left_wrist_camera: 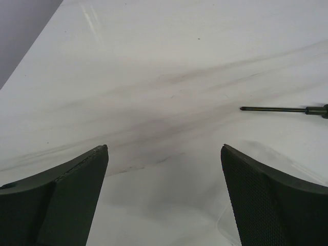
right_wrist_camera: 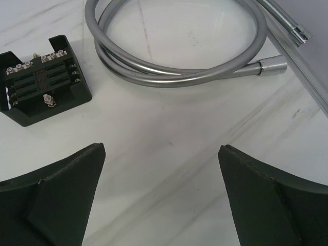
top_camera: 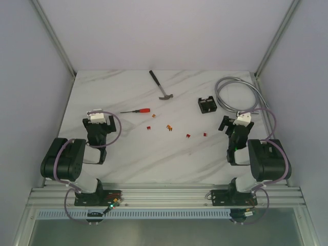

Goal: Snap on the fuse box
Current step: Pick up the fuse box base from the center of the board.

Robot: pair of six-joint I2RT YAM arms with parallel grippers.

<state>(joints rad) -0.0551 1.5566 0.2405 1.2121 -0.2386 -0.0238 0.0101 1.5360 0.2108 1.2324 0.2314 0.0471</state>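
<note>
I am watching from above the arms. Nearest me, the aluminium rail (top_camera: 164, 195) is carrying both bases, and beyond it the white marbled table (top_camera: 154, 159) is stretching back to pale walls (top_camera: 169, 31) that are closing it in on three sides.

The left gripper (left_wrist_camera: 164, 151) is hanging over bare grey-veined marble with its fingers spread wide, nothing between them. The right gripper (right_wrist_camera: 161, 151) is hanging the same way, spread and gripping nothing.

Farther out, six tiny red and orange fuses (top_camera: 168, 126) are lying scattered across the middle of the table. A red-handled screwdriver (top_camera: 137, 110) is lying past the left gripper, its shaft pointing left. Beyond it a hammer (top_camera: 161, 87) is lying aslant with its head toward the right.

The fuse box (right_wrist_camera: 43, 79) is sitting on the far right part of the table, ahead and to the left of the right gripper. It is standing flat with its open face turned up, showing rows of terminals and red inserts. It is nearly square, so I am not picking out a clear long axis. The rows are running left to right in the overhead view, slightly skewed to the table edge. A coiled grey hose (right_wrist_camera: 179, 78) is lying near its right side, apart from it.
</note>
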